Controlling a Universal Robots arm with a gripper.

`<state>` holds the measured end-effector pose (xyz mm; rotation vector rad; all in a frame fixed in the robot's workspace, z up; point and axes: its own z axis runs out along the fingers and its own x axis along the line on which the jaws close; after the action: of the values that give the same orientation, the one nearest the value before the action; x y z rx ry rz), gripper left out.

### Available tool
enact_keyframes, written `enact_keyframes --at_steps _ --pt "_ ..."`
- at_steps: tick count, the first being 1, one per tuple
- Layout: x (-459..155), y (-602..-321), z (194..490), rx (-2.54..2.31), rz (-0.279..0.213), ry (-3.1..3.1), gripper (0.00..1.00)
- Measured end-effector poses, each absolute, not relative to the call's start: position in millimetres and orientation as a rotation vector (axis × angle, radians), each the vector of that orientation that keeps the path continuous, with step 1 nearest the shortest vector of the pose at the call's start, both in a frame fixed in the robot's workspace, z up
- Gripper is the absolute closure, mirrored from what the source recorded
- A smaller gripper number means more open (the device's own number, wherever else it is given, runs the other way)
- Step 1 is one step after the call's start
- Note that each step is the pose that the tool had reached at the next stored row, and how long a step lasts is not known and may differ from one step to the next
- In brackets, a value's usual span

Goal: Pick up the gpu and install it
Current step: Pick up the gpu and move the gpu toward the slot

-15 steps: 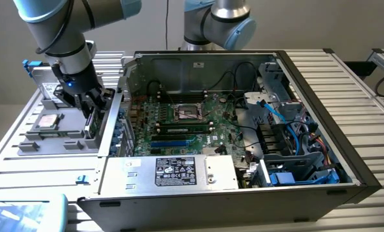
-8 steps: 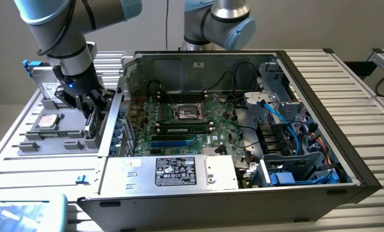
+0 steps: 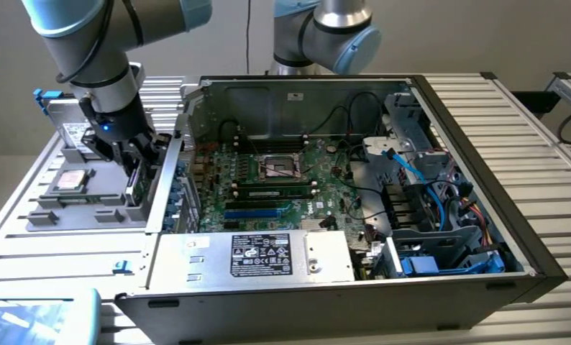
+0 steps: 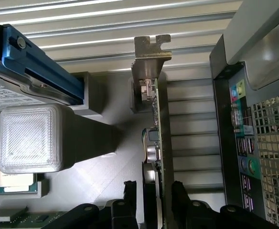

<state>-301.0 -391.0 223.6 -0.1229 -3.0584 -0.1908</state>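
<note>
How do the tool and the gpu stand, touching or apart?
Cannot tell. In the wrist view the tool straddles the gpu, with no plain gap or contact.

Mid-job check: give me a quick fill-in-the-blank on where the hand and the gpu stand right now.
1. The hand has its fingers ___, one on each side of the gpu.
2. The gpu stands on its ___ in the gray tray.
3. The tray sits ___ the computer case, not inside it.
Missing words: open; edge; outside.
</note>
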Motion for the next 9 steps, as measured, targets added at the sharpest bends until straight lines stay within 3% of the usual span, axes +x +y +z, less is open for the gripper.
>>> enact_keyframes --at_steps 9 --pt "-298.5 -391.0 223.5 -0.111 -0.189 -3.045 0.56"
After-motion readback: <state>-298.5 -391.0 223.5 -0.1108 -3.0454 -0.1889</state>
